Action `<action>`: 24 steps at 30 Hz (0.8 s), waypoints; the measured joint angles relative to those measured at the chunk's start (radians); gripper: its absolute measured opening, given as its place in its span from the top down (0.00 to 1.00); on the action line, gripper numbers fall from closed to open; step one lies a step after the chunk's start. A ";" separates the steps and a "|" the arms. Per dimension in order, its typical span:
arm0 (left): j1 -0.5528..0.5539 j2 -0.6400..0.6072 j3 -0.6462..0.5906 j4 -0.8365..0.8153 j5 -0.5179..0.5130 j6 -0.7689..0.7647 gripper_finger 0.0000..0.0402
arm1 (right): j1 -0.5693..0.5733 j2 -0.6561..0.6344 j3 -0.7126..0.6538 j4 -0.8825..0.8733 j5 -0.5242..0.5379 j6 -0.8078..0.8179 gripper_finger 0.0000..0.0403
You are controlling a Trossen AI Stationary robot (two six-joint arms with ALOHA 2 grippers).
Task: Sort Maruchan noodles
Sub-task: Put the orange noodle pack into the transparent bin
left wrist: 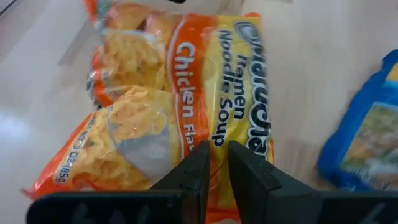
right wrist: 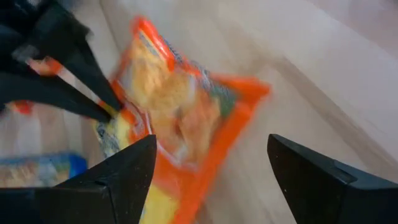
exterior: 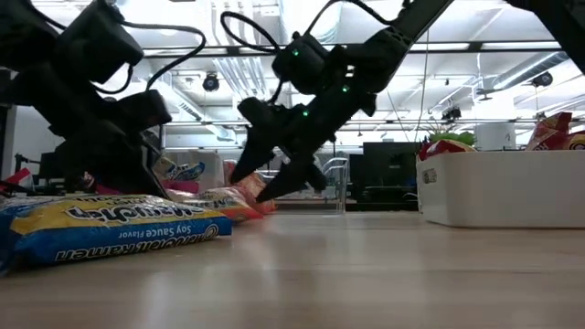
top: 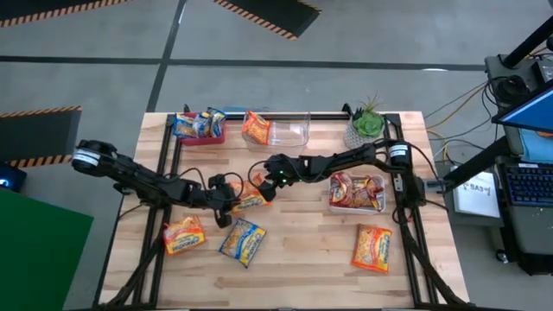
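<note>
An orange-and-yellow Maruchan packet (top: pixel 250 198) lies at the table's middle between my two grippers. My left gripper (top: pixel 231 205) reaches in from the left and is shut on the packet's near edge. My right gripper (top: pixel 259 185) comes from the right and stands open just above the packet's other end; in its wrist view its fingers (right wrist: pixel 124 174) stand on either side of the packet (right wrist: pixel 180 118), apart from it. More packets lie flat near the front: an orange one (top: pixel 183 233), a blue one (top: pixel 242 241) and a red-orange one (top: pixel 371 247). My left gripper pinches the edge of the orange packet (left wrist: pixel 219 138) that faces the left arm between its two fingers (left wrist: pixel 194 174). The fingers slant down from the table's left. The packet stretches away from them, low over the wood; whether its far end rests there I cannot tell.
Along the far edge stand a red bin (top: pixel 200 127) holding blue packets, a clear bin (top: pixel 290 130) with an orange packet (top: pixel 256 127), and a potted plant (top: pixel 367 126). A white bin (top: pixel 356 205) with red packets sits at the right, under my right arm.
</note>
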 joint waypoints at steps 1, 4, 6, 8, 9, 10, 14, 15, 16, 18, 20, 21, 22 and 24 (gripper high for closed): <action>0.000 -0.005 -0.006 -0.004 -0.003 -0.008 0.90 | -0.001 0.012 0.005 0.028 -0.003 0.000 0.27; 0.001 -0.010 -0.015 0.003 -0.015 -0.020 0.90 | -0.006 0.022 -0.001 0.033 -0.022 0.000 0.26; 0.002 -0.007 -0.017 0.008 -0.018 -0.023 0.90 | -0.009 0.031 0.003 0.051 -0.028 -0.001 0.26; 0.002 -0.007 -0.019 0.011 -0.020 -0.023 0.90 | -0.010 0.035 0.000 0.057 -0.031 -0.003 0.25; 0.002 -0.007 -0.020 0.011 -0.020 -0.023 0.90 | -0.010 0.040 0.000 0.070 -0.031 -0.013 0.25; 0.002 -0.004 -0.020 0.014 -0.020 -0.022 0.90 | -0.010 0.042 0.000 0.070 -0.033 -0.020 0.25; 0.003 -0.002 -0.020 0.016 -0.020 -0.019 0.90 | -0.010 0.045 0.000 0.088 -0.041 -0.029 0.26; 0.003 -0.002 -0.020 0.016 -0.020 -0.018 0.90 | -0.010 0.045 0.000 0.090 -0.046 -0.030 0.26; 0.003 -0.002 -0.020 0.016 -0.020 -0.017 0.90 | -0.011 0.045 0.000 0.090 -0.047 -0.031 0.27; 0.003 0.002 -0.023 0.020 -0.028 -0.017 0.90 | -0.012 0.046 0.000 0.090 -0.047 -0.031 0.27; 0.003 0.002 -0.033 0.025 -0.044 -0.027 0.90 | -0.014 0.046 0.000 0.091 -0.047 -0.031 0.27; 0.003 0.002 -0.039 0.029 -0.049 -0.036 0.90 | -0.014 0.046 0.000 0.094 -0.047 -0.031 0.27; 0.003 0.001 -0.046 0.035 -0.053 -0.045 0.90 | -0.014 0.046 -0.002 0.104 -0.047 -0.031 0.27; 0.004 0.001 -0.061 0.052 -0.055 -0.063 0.90 | -0.014 0.046 -0.005 0.125 -0.047 -0.035 0.27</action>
